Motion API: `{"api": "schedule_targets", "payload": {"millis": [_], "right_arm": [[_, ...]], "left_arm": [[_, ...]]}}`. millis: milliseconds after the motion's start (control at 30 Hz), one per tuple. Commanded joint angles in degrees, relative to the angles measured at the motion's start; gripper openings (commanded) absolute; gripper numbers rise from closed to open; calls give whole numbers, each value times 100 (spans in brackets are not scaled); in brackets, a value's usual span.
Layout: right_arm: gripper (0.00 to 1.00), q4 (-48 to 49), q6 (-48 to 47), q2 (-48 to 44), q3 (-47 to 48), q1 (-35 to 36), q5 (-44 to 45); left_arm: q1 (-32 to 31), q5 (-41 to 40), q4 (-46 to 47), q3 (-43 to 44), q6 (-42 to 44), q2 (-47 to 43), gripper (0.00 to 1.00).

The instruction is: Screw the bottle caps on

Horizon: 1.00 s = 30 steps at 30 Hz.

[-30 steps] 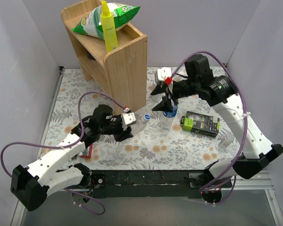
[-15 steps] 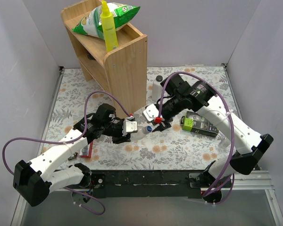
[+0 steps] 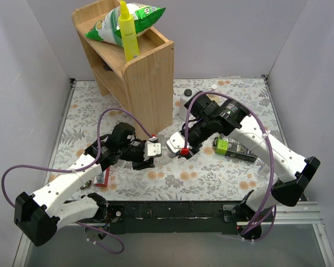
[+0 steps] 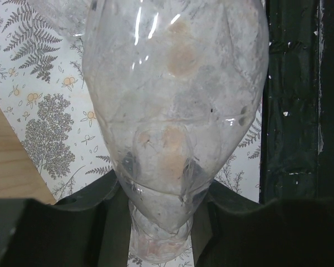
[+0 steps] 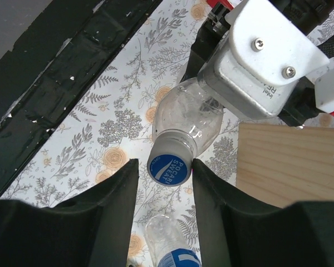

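Note:
My left gripper is shut on a plain clear bottle and holds it roughly level above the floral cloth, neck toward the right arm. A whitish cap with a blue printed top sits on that neck. My right gripper straddles the cap: one finger touches it, the other stands a sliver away. In the top view the two grippers meet nose to nose with the bottle between them. A second clear bottle with a blue label shows below the right jaws.
A wooden shelf unit carrying a green bag and a yellow bottle stands just behind the grippers; its panel is close to the right wrist. A white bottle with a dark cap, a green-and-black box and the black front rail lie around.
The right arm has swung left and down from the upright bottle to the neck of the held one, jaws narrowing round the cap. The left gripper shifted slightly right, still gripping.

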Motion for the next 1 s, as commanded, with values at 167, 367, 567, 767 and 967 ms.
{"api": "schedule_targets", "payload": {"millis": [167,367,567,767,967], "right_arm": [[41,518,125,-237,-189,116,82],[2,984,1046,-229,-251,116,47],[1,2459,3374,-474,-812,-454,-472],[1,4164,5614,-808,-1708,-702,-613],[1,5079,6857,-853,-2246,-719,-393]], "left_arm": [[-5,204,247,209,-171,-99,0],[-5,152,580,139,-733,-161,0],[-5,-233,1877,-369,-1892,-696,0],[-5,-577,2637,-512,-2534,-961,0],[-5,-683,2919,-494,-2553,-785,0]]}}
